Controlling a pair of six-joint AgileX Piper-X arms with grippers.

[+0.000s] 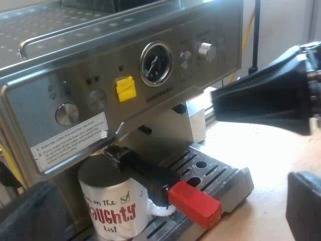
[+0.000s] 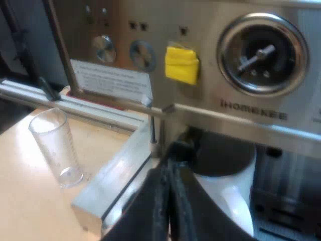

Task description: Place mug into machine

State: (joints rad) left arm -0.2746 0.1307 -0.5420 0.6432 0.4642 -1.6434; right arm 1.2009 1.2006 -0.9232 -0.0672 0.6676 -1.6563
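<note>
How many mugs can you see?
1. The mug stands on the machine's tray, under the holder. Others may be hidden.

Left gripper [image 1: 170, 201]: two black fingers held wide apart, jaws open. Right gripper [image 2: 168, 165]: fingers pressed flat together along their length, forming one tapered black wedge.

The espresso machine [image 1: 100, 70] is brushed metal with a soft sheen. The mug [image 1: 113, 211] is glossy white ceramic, the measuring glass [image 2: 54, 145] clear and smooth, and the counter [image 2: 30, 201] pale, matt and wood-like.
</note>
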